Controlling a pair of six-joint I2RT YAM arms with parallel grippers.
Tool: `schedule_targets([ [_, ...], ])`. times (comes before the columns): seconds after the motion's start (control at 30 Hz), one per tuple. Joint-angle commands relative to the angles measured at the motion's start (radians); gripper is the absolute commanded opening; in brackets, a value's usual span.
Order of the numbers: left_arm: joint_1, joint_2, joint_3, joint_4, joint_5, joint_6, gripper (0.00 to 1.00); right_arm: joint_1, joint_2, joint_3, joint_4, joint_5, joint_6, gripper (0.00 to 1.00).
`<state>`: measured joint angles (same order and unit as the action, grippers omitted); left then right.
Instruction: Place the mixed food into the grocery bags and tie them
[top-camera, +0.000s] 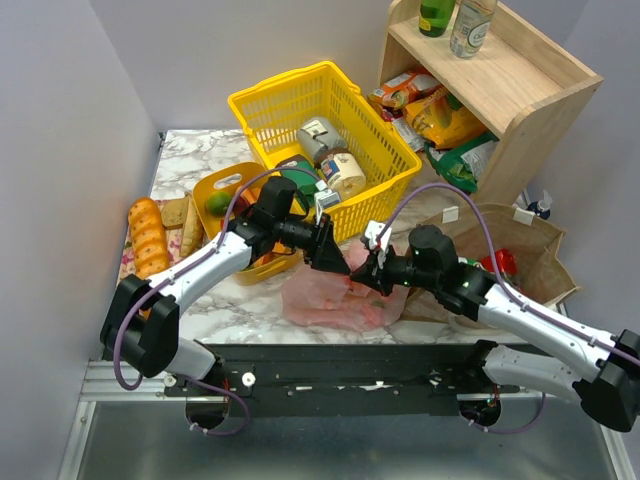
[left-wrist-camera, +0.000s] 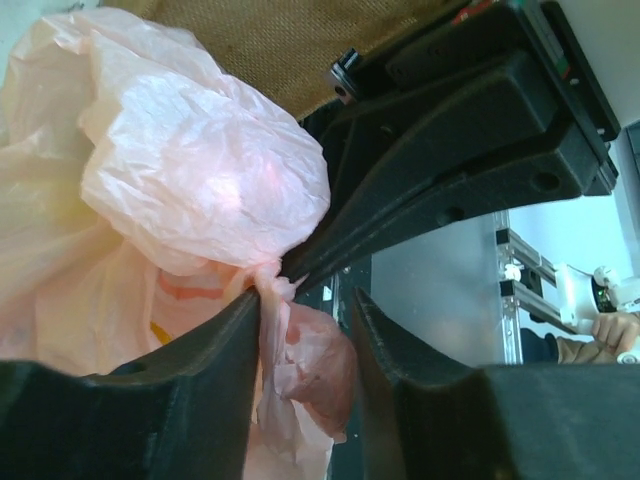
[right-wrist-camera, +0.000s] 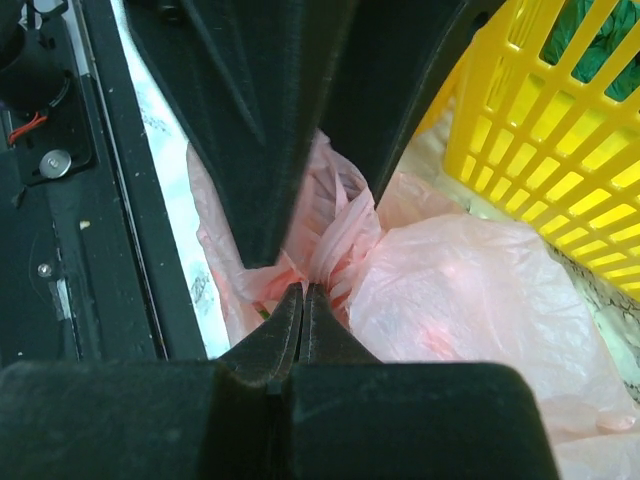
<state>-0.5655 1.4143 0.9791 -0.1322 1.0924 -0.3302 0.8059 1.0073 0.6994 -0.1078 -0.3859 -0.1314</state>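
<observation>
The pink plastic grocery bag (top-camera: 330, 305) lies on the marble table between my two arms, its top gathered into a twisted neck. My right gripper (top-camera: 365, 275) (right-wrist-camera: 303, 292) is shut on that neck. My left gripper (top-camera: 335, 258) (left-wrist-camera: 305, 330) is open. A loose pink tail of the bag (left-wrist-camera: 300, 370) hangs between its fingers, against the left one. Orange shapes show faintly through the film (left-wrist-camera: 185, 290). The brown paper bag (top-camera: 530, 245) stands open at the right with something red (top-camera: 500, 263) inside.
A yellow mesh basket (top-camera: 275, 105) with tins stands just behind the grippers. A yellow tub (top-camera: 205, 185) holds a green fruit (top-camera: 218, 203). A bread loaf (top-camera: 148, 235) lies at the left. A wooden shelf (top-camera: 540, 90) with packets stands at the back right.
</observation>
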Motion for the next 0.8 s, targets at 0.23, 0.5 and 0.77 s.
schedule_targets([
  [0.23,-0.025,0.051,0.038,-0.067,-0.026,0.017,0.02,-0.002,-0.032,-0.041,-0.027,0.019,-0.022,0.01],
  [0.5,-0.027,-0.058,0.047,-0.162,-0.143,0.149,0.0,-0.002,-0.05,-0.038,-0.079,0.151,-0.001,0.01],
  [0.77,-0.056,-0.202,0.007,-0.2,-0.351,0.273,0.0,-0.002,-0.047,-0.006,-0.104,0.079,0.036,0.49],
])
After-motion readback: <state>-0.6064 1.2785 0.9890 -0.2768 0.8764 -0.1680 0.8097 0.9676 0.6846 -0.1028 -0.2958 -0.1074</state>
